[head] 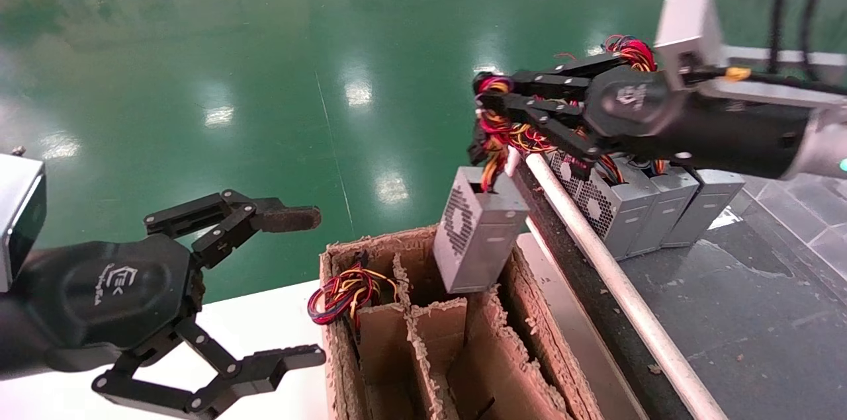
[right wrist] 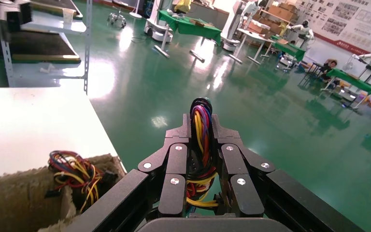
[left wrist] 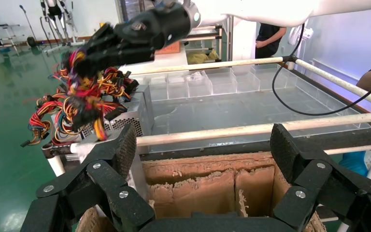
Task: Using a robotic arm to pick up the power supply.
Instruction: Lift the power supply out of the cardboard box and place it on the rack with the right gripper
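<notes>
The power supply, a grey metal box with a honeycomb vent face, hangs tilted from its wires over the far end of a cardboard box. My right gripper, on the robotic arm, is shut on its red, yellow and purple wire bundle above the box. In the right wrist view the wires fill the narrow gap of the right gripper. My left gripper is open and empty at the lower left, facing the cardboard box. The left wrist view shows the left gripper open and the held wires beyond it.
The worn cardboard box has divider slots, and another wire bundle sits in its left compartment. A white rail edges a dark table where three more grey units stand. A white table lies under the left gripper.
</notes>
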You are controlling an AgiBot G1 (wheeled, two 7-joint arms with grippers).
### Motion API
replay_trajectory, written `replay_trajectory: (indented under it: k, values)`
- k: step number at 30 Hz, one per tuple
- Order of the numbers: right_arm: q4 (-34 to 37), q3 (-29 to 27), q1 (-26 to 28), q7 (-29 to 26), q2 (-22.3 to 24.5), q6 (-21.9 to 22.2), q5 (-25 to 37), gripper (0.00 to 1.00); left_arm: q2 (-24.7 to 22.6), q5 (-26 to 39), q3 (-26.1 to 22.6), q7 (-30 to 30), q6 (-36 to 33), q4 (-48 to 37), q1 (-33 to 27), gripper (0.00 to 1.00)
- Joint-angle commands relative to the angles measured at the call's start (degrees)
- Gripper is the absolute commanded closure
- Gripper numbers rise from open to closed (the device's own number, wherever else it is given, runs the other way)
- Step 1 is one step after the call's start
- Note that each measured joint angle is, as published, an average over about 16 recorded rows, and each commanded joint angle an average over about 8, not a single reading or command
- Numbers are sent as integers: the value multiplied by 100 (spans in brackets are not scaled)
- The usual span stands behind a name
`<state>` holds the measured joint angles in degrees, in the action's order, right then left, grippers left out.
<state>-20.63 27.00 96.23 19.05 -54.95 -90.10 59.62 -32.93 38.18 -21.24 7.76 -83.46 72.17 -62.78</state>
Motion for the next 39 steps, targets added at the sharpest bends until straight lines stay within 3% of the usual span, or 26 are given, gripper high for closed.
replay_trajectory:
  k: [1,11,23,30,39]
  values:
    - [-344,-4,-46,-170,187,7,-80,100,0,0,0,0,0,0,0,0]
    - [-2497,-290,-732,-1272,1281,631,-472,100,0,0,0,0,0,0,0,0]
    - [-5132,-871,-2128,-2569,3051,2215,-778,100,0,-1,-1,0,0,0,0,0]
    - [-5613,-1202,-2946,-2746,3910,2840,-1048,100,0,-1,-1,-1,0,0,0,0]
    - [-5591,-1471,-3884,-2436,4457,3345,-1461,100,1,-1,-1,-1,1,0,0,0]
